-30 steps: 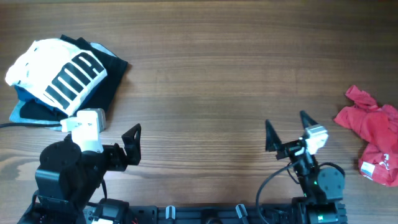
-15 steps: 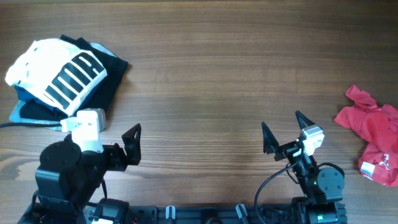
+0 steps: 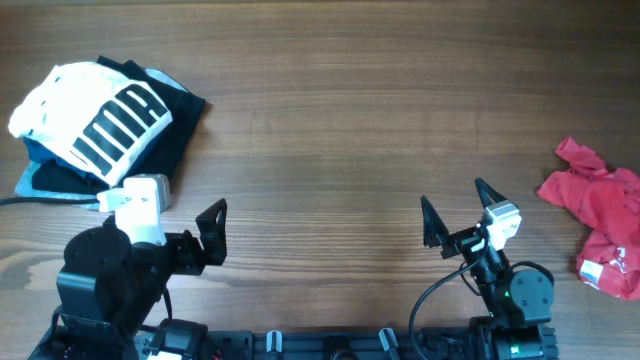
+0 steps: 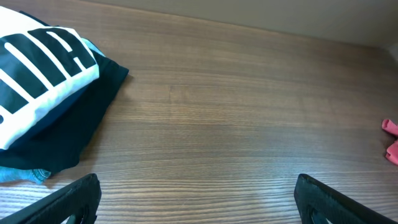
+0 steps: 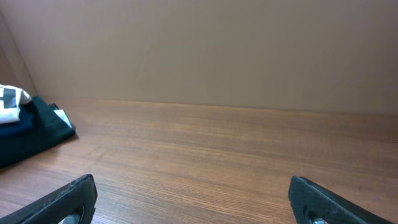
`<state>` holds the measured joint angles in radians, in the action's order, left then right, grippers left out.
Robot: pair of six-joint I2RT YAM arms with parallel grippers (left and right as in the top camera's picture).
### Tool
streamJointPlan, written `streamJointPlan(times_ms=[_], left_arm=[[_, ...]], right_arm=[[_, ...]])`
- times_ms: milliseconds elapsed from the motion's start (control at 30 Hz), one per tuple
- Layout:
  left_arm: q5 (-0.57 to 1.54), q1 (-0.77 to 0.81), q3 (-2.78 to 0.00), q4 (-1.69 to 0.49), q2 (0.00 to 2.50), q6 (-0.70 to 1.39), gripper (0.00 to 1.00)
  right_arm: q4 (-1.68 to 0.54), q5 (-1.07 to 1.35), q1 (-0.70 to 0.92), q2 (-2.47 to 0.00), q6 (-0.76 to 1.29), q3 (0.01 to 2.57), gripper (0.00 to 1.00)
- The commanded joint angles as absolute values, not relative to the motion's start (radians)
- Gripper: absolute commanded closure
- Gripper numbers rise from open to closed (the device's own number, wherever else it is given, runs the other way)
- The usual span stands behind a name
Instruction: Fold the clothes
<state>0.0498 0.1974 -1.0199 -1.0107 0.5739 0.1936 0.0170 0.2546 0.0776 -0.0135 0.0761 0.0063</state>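
The right gripper [image 3: 451, 195] has edged slightly left since a second ago, its jaws spread wide and gripping nothing. The left gripper [image 3: 214, 232] gapes equally wide, empty. The white T-shirt [image 3: 90, 115] lies piled far left, the red garment [image 3: 600, 215] far right

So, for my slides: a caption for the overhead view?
Left end effector and right end effector open, empty; white printed T-shirt atop dark garments at left, crumpled red garment at right.
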Motion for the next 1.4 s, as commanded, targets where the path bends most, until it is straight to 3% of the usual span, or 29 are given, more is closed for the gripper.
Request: streamJointPlan(times_ms=[0,300,500,667,900,1033,1367], left_arm=[[0.043,0.201,-1.013,-1.011,0.560,0.203,0.00],[0.031,0.144,-0.988,-1.049,0.431,0.194,0.00],[0.033,0.064,-0.690,-0.973,0.200,0.195,0.00],[0.032,0.061,-0.342,-0.591,0.041,0.195,0.00],[0.032,0.061,-0.043,0.009,0.003,0.195,0.00],[0.031,0.062,-0.007,-0.083,0.003,0.195,0.00],[0.032,0.060,-0.006,-0.075,0.003,0.195,0.00]], right_arm=[[0.022,0.275,0.073,-0.004,0.059,0.005,0.00],[0.022,0.275,0.073,-0.004,0.059,0.005,0.00],[0.022,0.275,0.073,-0.004,0.059,0.005,0.00],[0.022,0.275,0.073,-0.004,0.059,0.005,0.00],[0.022,0.275,0.073,-0.004,0.059,0.005,0.01],[0.022,0.275,0.073,-0.004,0.059,0.005,0.00],[0.022,0.275,0.073,-0.004,0.059,0.005,0.00]])
